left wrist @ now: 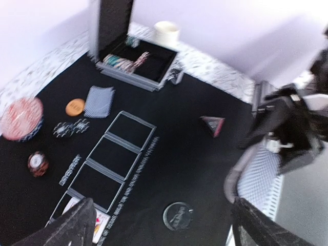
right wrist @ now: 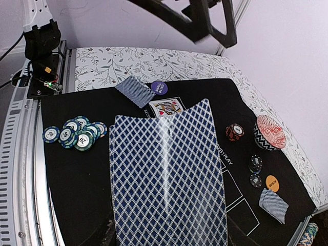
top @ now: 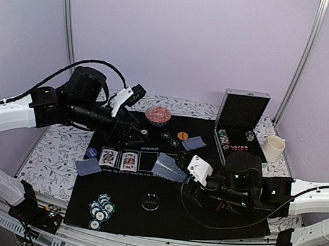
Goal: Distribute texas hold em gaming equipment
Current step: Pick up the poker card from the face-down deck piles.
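Top external view: the left gripper (top: 130, 131) stood with its jaws spread and nothing between them, near the two face-up cards (top: 119, 158) on the black mat (top: 199, 220). The right gripper (top: 184, 175) was closed on the blue-backed cards (top: 168, 168), which projected beyond its fingertips over the row of white rectangles (top: 147, 160). The two tools were close together.

Left wrist view: both fingers (left wrist: 72, 225) framed the lower corners, wide apart, with only mat between them. A black button (left wrist: 178, 216) lay just ahead of them, the rectangles ran forward and to the left, and the small triangle (left wrist: 212, 125) lay farther ahead. Off to the right, the other arm carried its cards.

Right wrist view: the held cards filled the space in front of the fingers and bowed outward. Whether one card or several were held could not be told. Teal chips (right wrist: 77, 134) lay to the left of the held cards. The open left tool hung directly ahead.

Hazards:
- The bowed cards may spring or slide out on release, landing off their rectangle.
- If several cards are held, more than one may be dealt.
- The cards mask the drop spot from this camera, so placement may be misjudged.
- Advancing the right arm risks contact with the left tool or shifting the face-up cards.
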`<move>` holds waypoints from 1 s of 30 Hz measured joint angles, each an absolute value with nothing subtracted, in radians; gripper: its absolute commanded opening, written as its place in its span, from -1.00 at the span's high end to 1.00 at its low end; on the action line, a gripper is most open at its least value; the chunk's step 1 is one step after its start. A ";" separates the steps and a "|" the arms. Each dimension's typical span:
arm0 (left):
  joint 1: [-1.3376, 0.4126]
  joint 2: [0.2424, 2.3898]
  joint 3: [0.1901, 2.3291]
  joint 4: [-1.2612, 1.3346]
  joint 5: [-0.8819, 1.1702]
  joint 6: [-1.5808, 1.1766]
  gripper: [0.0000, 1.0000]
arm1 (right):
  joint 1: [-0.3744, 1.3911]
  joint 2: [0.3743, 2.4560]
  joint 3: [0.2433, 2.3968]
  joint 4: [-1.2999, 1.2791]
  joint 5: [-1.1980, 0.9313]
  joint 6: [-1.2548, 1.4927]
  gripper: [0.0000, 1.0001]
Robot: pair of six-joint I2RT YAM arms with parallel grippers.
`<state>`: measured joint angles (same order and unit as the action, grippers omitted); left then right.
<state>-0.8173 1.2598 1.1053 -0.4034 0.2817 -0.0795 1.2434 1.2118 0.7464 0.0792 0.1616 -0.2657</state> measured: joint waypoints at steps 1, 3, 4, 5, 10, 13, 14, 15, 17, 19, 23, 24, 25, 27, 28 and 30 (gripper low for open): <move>-0.817 1.226 1.080 -0.366 0.346 -0.094 -0.97 | 1.243 1.213 0.746 0.080 0.160 -0.266 0.01; -0.817 1.196 1.044 -0.308 0.447 -0.126 -0.96 | 1.243 1.217 0.747 0.081 0.156 -0.266 0.01; -0.817 1.199 1.032 -0.286 0.493 -0.141 -0.96 | 1.243 1.221 0.748 0.083 0.154 -0.267 0.01; -0.817 1.213 1.027 -0.274 0.519 -0.155 -0.96 | 1.243 1.226 0.749 0.083 0.151 -0.268 0.01; -0.818 1.330 1.026 -0.257 0.592 -0.201 -0.88 | 1.246 1.256 0.773 0.087 0.143 -0.275 0.01; -0.820 1.377 1.026 -0.257 0.619 -0.215 -0.84 | 1.250 1.262 0.779 0.091 0.143 -0.278 0.01; -0.821 1.386 1.026 -0.256 0.625 -0.217 -0.84 | 1.250 1.263 0.779 0.092 0.143 -0.278 0.01; -0.822 1.394 1.026 -0.254 0.631 -0.221 -0.84 | 1.250 1.264 0.779 0.091 0.143 -0.278 0.01; -0.826 1.402 1.026 -0.246 0.643 -0.229 -0.83 | 1.251 1.265 0.779 0.092 0.142 -0.278 0.01; -0.830 1.407 1.026 -0.240 0.645 -0.237 -0.77 | 1.252 1.265 0.779 0.093 0.143 -0.278 0.01; -0.833 1.412 1.026 -0.237 0.638 -0.242 -0.55 | 1.252 1.266 0.779 0.094 0.143 -0.278 0.01; -0.833 1.412 1.026 -0.237 0.638 -0.241 -0.47 | 1.252 1.266 0.779 0.094 0.143 -0.278 0.01; -0.833 1.412 1.026 -0.237 0.638 -0.240 -0.39 | 1.252 1.266 0.779 0.094 0.143 -0.278 0.01; -0.833 1.412 1.026 -0.237 0.641 -0.237 -0.23 | 1.252 1.265 0.779 0.094 0.143 -0.279 0.01; -0.833 1.412 1.026 -0.237 0.641 -0.237 -0.18 | 1.252 1.265 0.779 0.094 0.143 -0.279 0.01; -0.831 1.412 1.026 -0.237 0.643 -0.238 -0.08 | 1.252 1.265 0.779 0.094 0.144 -0.281 0.01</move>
<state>-0.8307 1.4120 1.0256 -0.2367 0.6434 -0.2379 1.2522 1.2652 0.7792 0.0944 0.1436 -0.2813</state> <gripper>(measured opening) 0.609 0.496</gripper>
